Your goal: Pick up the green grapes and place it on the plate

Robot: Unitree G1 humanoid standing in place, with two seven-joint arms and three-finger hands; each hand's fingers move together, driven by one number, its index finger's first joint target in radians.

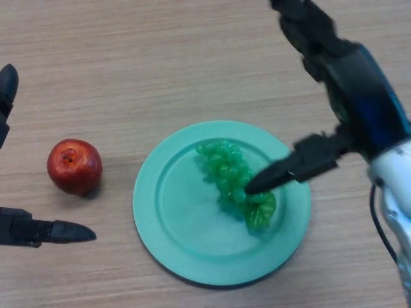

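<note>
A bunch of green grapes (228, 173) lies on the turquoise plate (173, 212), right of the plate's middle. My right hand (359, 96) hovers over the plate's right side. Its thumb (289, 170) reaches down-left, and the tip is well above the grapes. Its fingers (308, 32) stretch straight away toward the far side of the table, so the hand is open and holds nothing. My left hand (38, 231) shows at the left edge, open and idle, away from the plate.
A red apple (74, 167) sits on the wooden table (160, 64) to the left of the plate, between the plate and my left hand.
</note>
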